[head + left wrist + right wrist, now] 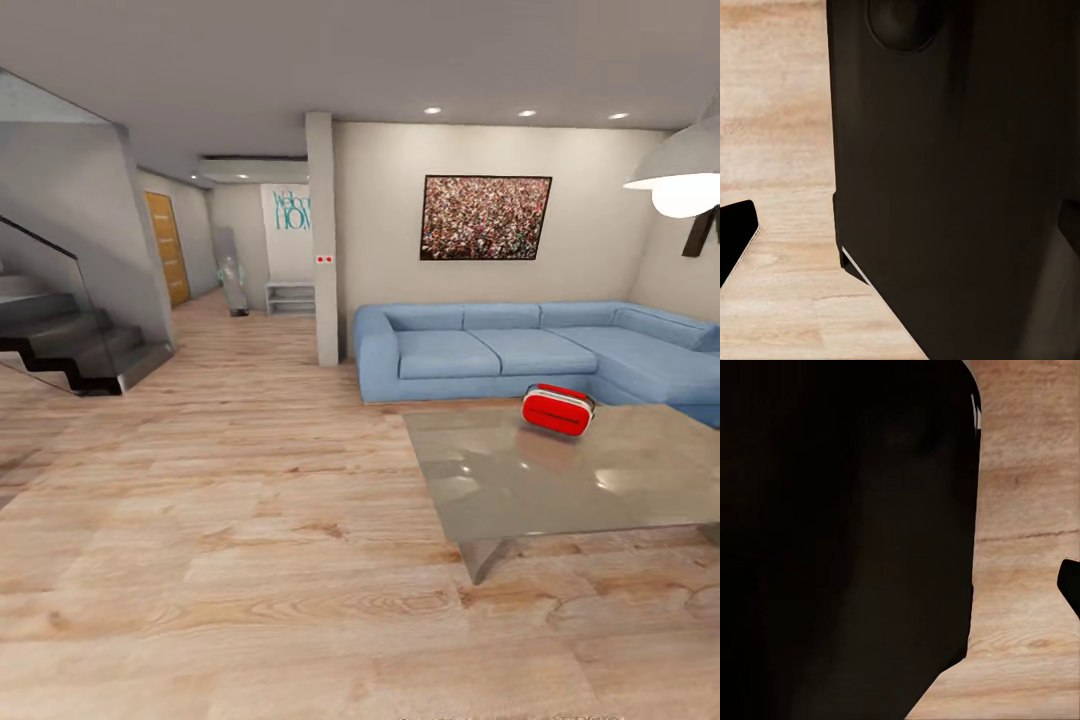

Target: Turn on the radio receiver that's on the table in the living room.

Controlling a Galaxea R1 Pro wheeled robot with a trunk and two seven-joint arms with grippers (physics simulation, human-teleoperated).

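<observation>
One radio receiver (557, 409) on far edge of table (600, 480), just in front of one blue L-shaped sofa (520, 350). One crowd picture (485, 217) on wall, one dome lamp (680, 165), wooden floor (200, 520). Wrist views: dark robot body over floor; gripper state can't tell.

My arms hang low at the robot's sides, wrist cameras aimed down past its dark body.

From the left wrist I see a broad black body panel (945, 172) close against the lens, a thin pale edge along its lower corner, and two dark fingertips (735, 236) poking in. From the right wrist, another black panel (847, 532) looms, a sliver of fingertip (1071, 585) beside it. Whether either gripper is parted or closed, I cannot tell.
</observation>
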